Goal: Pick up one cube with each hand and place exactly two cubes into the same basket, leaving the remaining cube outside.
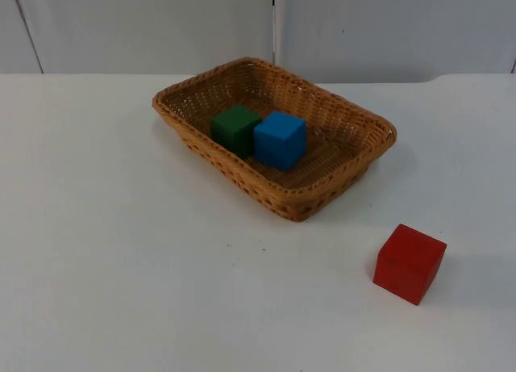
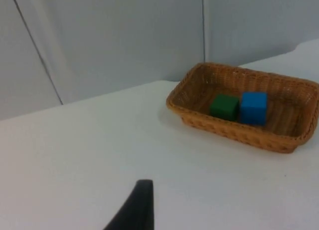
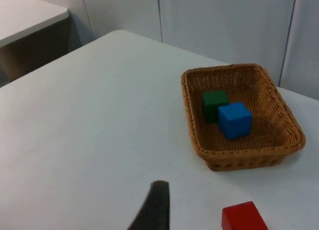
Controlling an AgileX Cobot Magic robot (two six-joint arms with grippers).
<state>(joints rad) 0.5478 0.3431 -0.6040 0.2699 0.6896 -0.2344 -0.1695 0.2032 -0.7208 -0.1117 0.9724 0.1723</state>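
Wicker made up the shallow rectangular tan basket [image 1: 343, 118], which sat on the white table [image 1: 121, 267] toward twelve o'clock in the top view, near the grey partition wall [image 1: 145, 25]. Inside it stood the dark green wooden cube [image 1: 235, 129] and the bright blue wooden cube [image 1: 280, 139], the two touching side by side, with the blue one at three o'clock of the green. The red wooden cube [image 1: 409, 263] rested outside on the table, at about five o'clock from the basket and well apart from its rim.

The left wrist view looked across the table at the basket [image 2: 279, 140], with the green cube [image 2: 224, 106] and the blue cube [image 2: 253, 108] in it. One black fingertip of the left gripper's fingers [image 2: 135, 207] stood over bare table, well apart from the basket; whether those fingers were open or closed I could not tell.

The right wrist view took in the basket [image 3: 234, 157], both cubes inside it [image 3: 215, 104] [image 3: 235, 119], and the red cube [image 3: 243, 217] near one fingertip of the right gripper's fingers [image 3: 155, 207]. Their state I could not tell either.
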